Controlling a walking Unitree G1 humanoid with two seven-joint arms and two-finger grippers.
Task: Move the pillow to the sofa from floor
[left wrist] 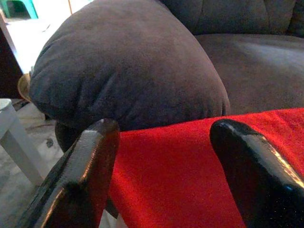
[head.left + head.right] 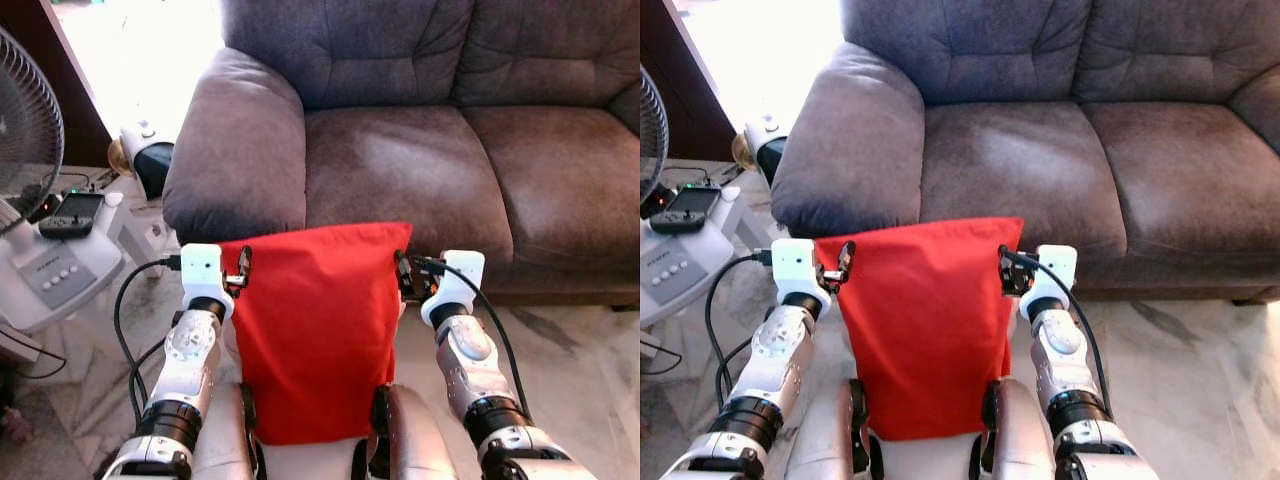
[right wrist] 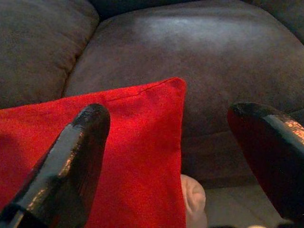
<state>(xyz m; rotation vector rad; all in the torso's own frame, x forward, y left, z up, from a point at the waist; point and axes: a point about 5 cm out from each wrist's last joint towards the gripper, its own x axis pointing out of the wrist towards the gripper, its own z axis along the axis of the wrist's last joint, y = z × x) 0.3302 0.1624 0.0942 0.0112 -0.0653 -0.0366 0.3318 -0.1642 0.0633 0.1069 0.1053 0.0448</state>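
The red pillow (image 2: pixel 317 330) sits beyond the left tool (image 2: pixel 241 272) and right tool (image 2: pixel 404 275) (fingers spread wide), before the sofa (image 2: pixel 420 160).

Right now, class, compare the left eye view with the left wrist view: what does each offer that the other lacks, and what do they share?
Left eye view: the fan and the right gripper at the pillow's right edge.
Left wrist view: the left gripper close up, fingers apart.
Shared: the red pillow, the sofa armrest and the seat cushion.
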